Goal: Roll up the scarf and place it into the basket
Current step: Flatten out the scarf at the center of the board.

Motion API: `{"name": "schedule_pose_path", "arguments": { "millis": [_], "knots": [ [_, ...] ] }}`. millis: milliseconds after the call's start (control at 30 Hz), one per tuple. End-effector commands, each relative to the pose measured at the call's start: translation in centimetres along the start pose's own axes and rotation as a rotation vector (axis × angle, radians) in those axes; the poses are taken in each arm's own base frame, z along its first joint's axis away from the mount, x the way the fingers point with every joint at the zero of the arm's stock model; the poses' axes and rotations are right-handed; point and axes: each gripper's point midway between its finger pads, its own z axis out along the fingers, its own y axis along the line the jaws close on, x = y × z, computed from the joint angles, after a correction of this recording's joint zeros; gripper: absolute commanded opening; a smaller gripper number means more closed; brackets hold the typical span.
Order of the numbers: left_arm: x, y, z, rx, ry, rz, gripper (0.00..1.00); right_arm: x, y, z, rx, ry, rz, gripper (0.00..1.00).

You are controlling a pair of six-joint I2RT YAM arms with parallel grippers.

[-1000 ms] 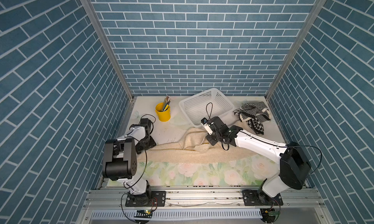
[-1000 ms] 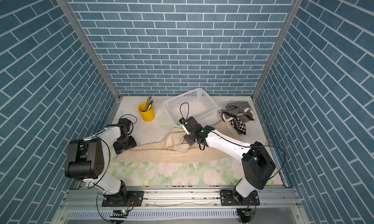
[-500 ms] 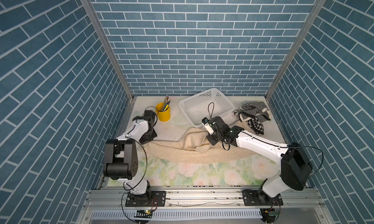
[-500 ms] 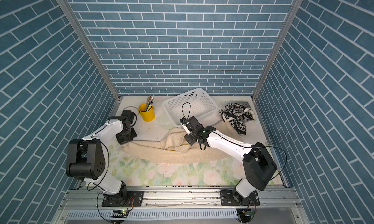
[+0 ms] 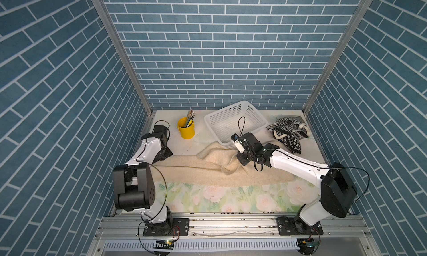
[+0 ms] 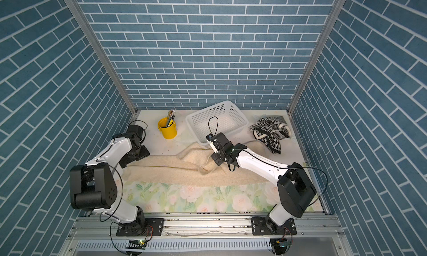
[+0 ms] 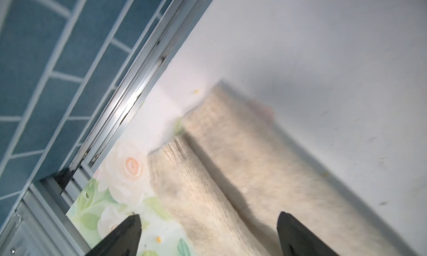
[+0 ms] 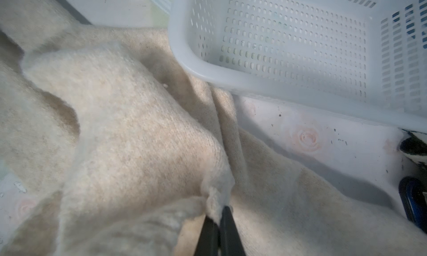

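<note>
A yellow bucket (image 5: 186,130) of thin brushes (image 5: 190,116) stands near the desk's (image 5: 184,146) far edge. A crumpled black-and-white zigzag cloth (image 5: 288,131) lies in its far right corner. Floral print (image 5: 231,198) covers the near edge.

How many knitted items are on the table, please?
2. The beige scarf lies stretched across the middle, one fold pinched in the right gripper. The black-and-white patterned cloth is bunched at the far right, beside the basket. No others are visible.

The scarf (image 7: 231,174) is blurred in the left wrist view. The left arm (image 5: 147,148) largely hides the left claw (image 7: 209,215) in both top views.
</note>
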Motion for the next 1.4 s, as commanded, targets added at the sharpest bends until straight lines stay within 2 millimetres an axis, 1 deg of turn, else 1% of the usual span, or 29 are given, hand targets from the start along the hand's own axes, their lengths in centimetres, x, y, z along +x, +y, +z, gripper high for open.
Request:
{"name": "schedule_pose_path", "arguments": {
  "millis": [0,100,200,300,367,433,500,600,733,833,933,1000,1033,1067,1100,1167,1200,1233,1300,1367],
  "knots": [
    [-1.4,0.8,-1.8,0.042,-0.065,-0.051,1.00,-1.1,-0.5,-1.0,0.012,-0.032,0.009,0.00],
    [-0.8,0.5,-1.2,0.049,-0.039,-0.028,1.00,-1.2,-0.4,-0.9,0.011,-0.033,0.011,0.00],
    [0.5,-0.7,0.6,0.081,0.015,-0.011,1.00,-1.2,-0.3,-0.8,0.002,-0.035,0.010,0.00],
    [0.8,-2.2,2.4,0.118,0.035,-0.011,1.00,-1.2,-0.3,-0.8,0.002,-0.036,0.012,0.00],
    [-0.3,-2.8,3.2,0.110,0.027,-0.025,1.00,-1.1,-0.4,-0.8,0.009,-0.028,0.011,0.00],
    [-2.2,-3.2,3.3,0.101,-0.009,-0.041,1.00,-1.0,-0.5,-0.9,0.013,-0.025,0.011,0.00],
    [-3.8,-4.1,3.6,0.112,-0.019,-0.045,1.00,-0.8,-0.6,-1.0,0.019,-0.021,0.013,0.00],
    [-4.8,-5.2,4.9,0.102,0.002,-0.042,1.00,-0.6,-0.8,-1.2,0.028,-0.017,0.019,0.00],
    [-4.4,-5.5,6.2,0.085,0.025,-0.042,0.99,-0.4,-1.1,-1.4,0.036,-0.015,0.027,0.00],
    [-3.2,-5.2,7.2,0.057,0.065,-0.022,0.97,-0.2,-1.1,-1.2,0.038,-0.006,0.027,0.00],
    [-2.1,-4.5,7.4,0.041,0.086,-0.010,0.96,-0.2,-1.2,-1.1,0.039,-0.003,0.028,0.00],
    [-1.5,-4.1,7.3,0.042,0.087,-0.011,0.92,-0.1,-1.3,-1.1,0.040,-0.002,0.029,0.00],
    [-0.9,-4.0,7.5,0.043,0.098,-0.008,0.87,-0.1,-1.3,-1.1,0.040,-0.002,0.029,0.00],
    [-0.3,-3.9,7.7,0.046,0.112,0.000,0.79,-0.1,-1.4,-1.0,0.043,-0.001,0.030,0.00],
    [0.1,-4.0,7.9,0.050,0.120,0.007,0.67,-0.1,-1.4,-1.0,0.044,0.000,0.030,0.00],
    [0.4,-3.9,8.0,0.050,0.128,0.012,0.28,-0.2,-1.7,-1.3,0.058,-0.005,0.039,0.00],
    [0.2,-4.1,7.8,0.064,0.128,0.009,0.11,-0.3,-2.1,-1.4,0.069,-0.008,0.044,0.00],
    [-0.5,-4.5,7.0,0.092,0.122,-0.002,0.00,-0.4,-2.6,-1.7,0.089,-0.014,0.058,0.00],
    [-2.7,-5.9,4.5,0.177,0.083,-0.023,0.00,-0.7,-4.0,-2.4,0.126,-0.030,0.093,0.00],
    [-6.1,-6.8,0.3,0.255,-0.012,-0.055,0.00,-1.1,-6.1,-3.6,0.187,-0.057,0.140,0.00]
  ]
}}
